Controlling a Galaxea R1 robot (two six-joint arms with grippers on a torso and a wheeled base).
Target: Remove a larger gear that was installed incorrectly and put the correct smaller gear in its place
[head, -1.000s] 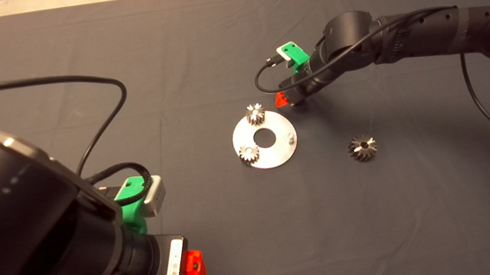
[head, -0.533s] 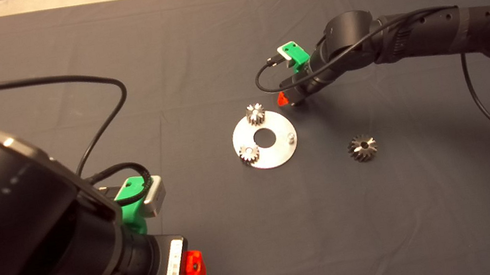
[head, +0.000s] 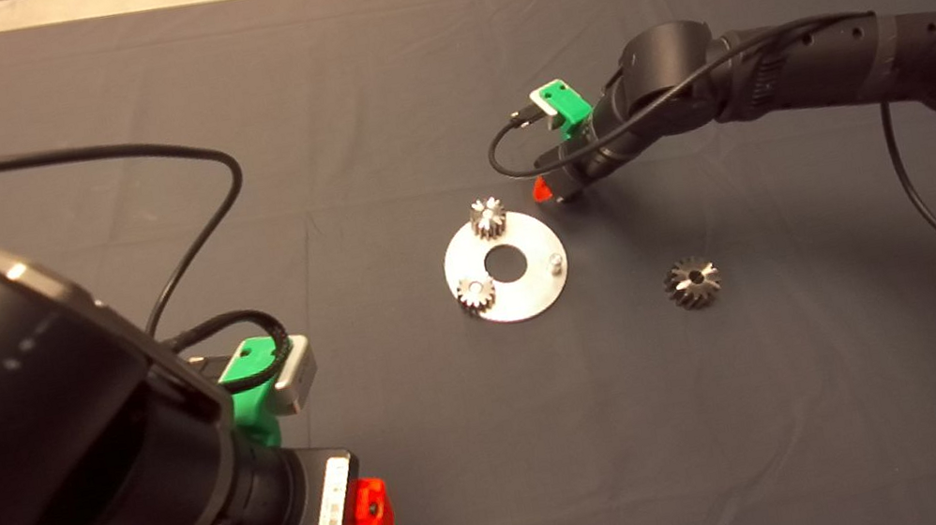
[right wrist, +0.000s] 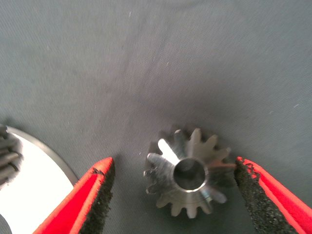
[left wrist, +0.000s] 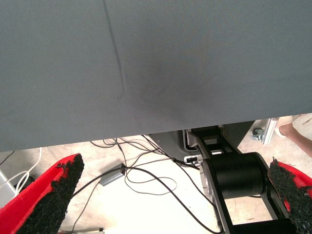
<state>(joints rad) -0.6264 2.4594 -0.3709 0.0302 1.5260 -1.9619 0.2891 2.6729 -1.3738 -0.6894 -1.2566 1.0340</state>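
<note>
Steel everywhere on the dark mat [head: 358, 62] that covers the worktop: a round silver plate [head: 530, 290] carries two small pinions, one at its far edge [head: 487, 217] and one at its near-left [head: 476, 292], while a bare peg [head: 555, 261] on its right side waits for a gear. The larger gear [head: 692, 282] lies by itself on the mat to the right of the plate, so the removal looks already done.

The right gripper [right wrist: 173, 187] sits low just beyond the plate's far-right edge, its fingers spread to either side of the smaller gear [right wrist: 189, 171], which lies flat on the mat with its bore upward. One pad [right wrist: 246, 187] appears to touch the teeth; the other stands apart (a pinch looks near, not made). From above, this gear is hidden under the gripper.

The left gripper [left wrist: 175, 195] is parked at the near left, fingers wide apart and empty. Its wrist camera shows the mat's edge, the floor, cables and someone's foot [left wrist: 287, 129].
</note>
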